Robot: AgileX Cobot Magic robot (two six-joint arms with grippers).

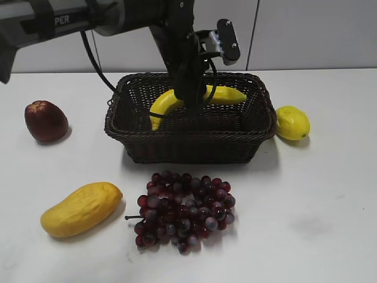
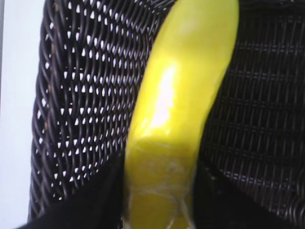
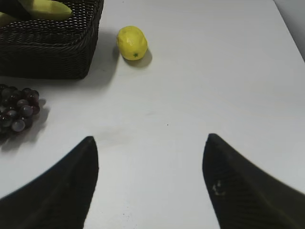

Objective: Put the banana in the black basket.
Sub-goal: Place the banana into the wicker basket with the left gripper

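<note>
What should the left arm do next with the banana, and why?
Probably open the left end effector and let go. The banana already lies inside the basket, below its rim, with wicker right beneath it in the left wrist view, so little drop seems left. Then lift straight up. The right end effector is open and idle.

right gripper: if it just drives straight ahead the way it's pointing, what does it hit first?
Probably nothing soon. The open right gripper points across bare white table. The small round yellow lemon and the dark woven wicker basket lie left of that line, though depth is hard to judge from the wrist view.
</note>
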